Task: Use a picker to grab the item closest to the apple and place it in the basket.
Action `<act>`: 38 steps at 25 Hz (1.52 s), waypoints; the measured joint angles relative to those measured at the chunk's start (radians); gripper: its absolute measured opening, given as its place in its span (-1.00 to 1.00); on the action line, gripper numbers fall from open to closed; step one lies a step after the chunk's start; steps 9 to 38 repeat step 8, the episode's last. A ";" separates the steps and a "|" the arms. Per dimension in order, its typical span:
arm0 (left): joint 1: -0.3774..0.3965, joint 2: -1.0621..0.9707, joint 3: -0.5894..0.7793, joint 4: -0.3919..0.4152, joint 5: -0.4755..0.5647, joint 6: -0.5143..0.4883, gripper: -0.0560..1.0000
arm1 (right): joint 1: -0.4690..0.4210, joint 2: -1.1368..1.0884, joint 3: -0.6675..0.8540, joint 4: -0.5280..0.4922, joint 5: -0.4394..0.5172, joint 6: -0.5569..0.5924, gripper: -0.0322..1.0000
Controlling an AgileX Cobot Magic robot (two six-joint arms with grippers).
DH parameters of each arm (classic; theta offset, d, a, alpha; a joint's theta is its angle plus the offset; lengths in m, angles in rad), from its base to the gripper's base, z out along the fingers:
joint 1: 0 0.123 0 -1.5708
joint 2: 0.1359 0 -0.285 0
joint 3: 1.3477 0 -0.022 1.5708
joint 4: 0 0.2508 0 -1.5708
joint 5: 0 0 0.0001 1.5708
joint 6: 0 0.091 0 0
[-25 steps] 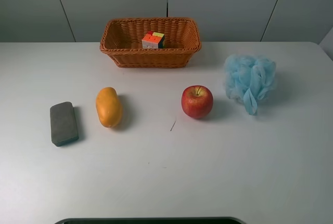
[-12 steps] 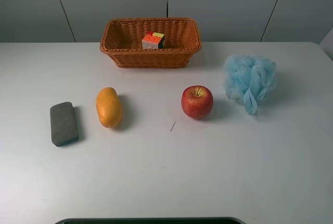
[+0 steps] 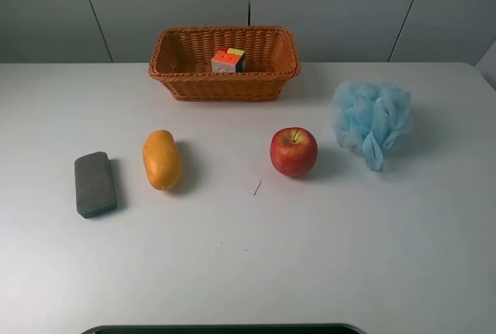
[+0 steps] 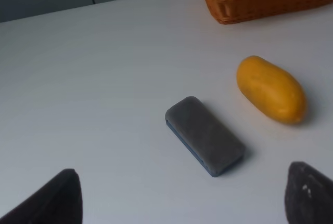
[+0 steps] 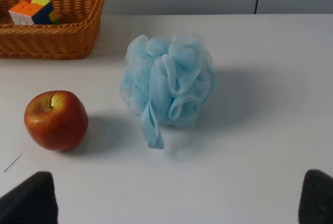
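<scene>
- Far left on the table (image 3: 232,272), a grey sponge block (image 3: 95,184) lies well apart from the apple, its long axis running roughly toward and away from the robot; no part of this job.
- Just right of it sits an orange mango-like fruit (image 3: 161,159), also lying lengthways, still well short of the apple.
- Left gripper (image 4: 182,198): its dark fingertips (image 4: 54,200) sit far apart at the edges of the left wrist view, so it is spread wide and holds nothing.
- At the back, left of centre, the wicker basket (image 3: 167,59) already holds a colour cube (image 3: 228,60).
- The apple (image 3: 294,151) rests right of centre.
- The blue bath pouf (image 3: 372,119) is just right of the apple and slightly farther back, clearly its nearest neighbour; I judge it the item to take. Its loop of ribbon hangs toward the robot.
- Right gripper (image 5: 177,200): fingers spread wide, empty, with the pouf straight ahead. This arm looks nearer; only the apple crowds the path to the basket.
</scene>
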 joint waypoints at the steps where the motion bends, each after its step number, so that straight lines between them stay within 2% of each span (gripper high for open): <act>1: 0.000 0.000 0.000 0.000 0.000 0.000 0.52 | 0.000 0.000 0.000 0.000 0.000 0.000 0.41; 38: 0.000 0.000 0.000 0.000 0.000 0.000 0.52 | 0.000 0.000 0.000 0.000 0.000 0.000 0.41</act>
